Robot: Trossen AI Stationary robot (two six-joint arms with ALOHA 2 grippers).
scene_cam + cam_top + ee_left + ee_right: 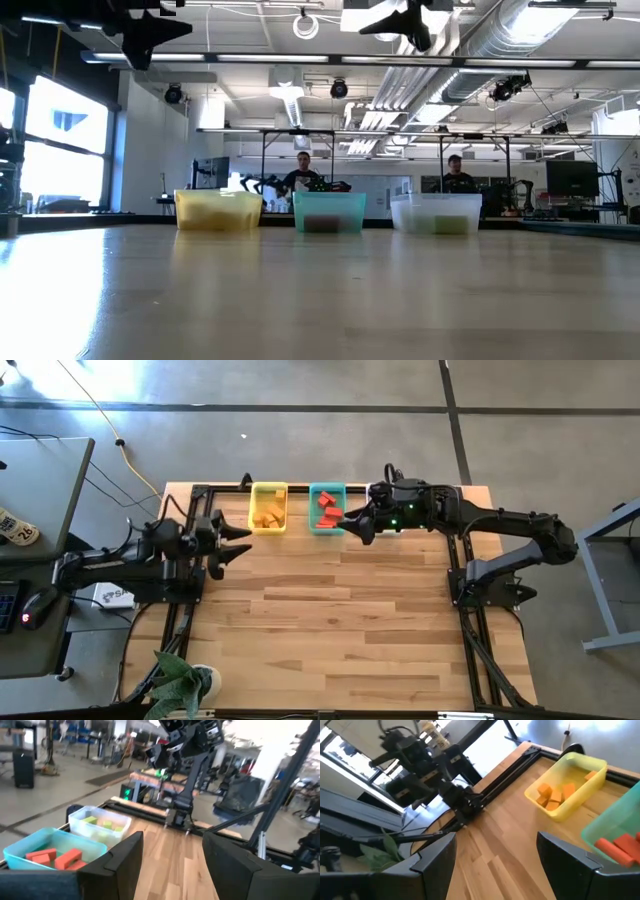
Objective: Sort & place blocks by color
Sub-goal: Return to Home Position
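Both arms hang over the bench (330, 620), the left end effector (232, 544) and the right end effector (358, 526) spread wide and holding nothing. The yellow bin (268, 486) holds orange blocks (267, 516) and the teal bin (327, 486) holds red blocks (328, 510). From overhead the right arm hides the clear bin (80, 830), which holds light green blocks (104, 824).

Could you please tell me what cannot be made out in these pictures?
High view: the right gripper covers the clear bin and its blocks.
Low view: bin walls blur the blocks inside.
Right wrist view: the picture edge cuts off the teal bin.
Left wrist view: the yellow bin falls outside.
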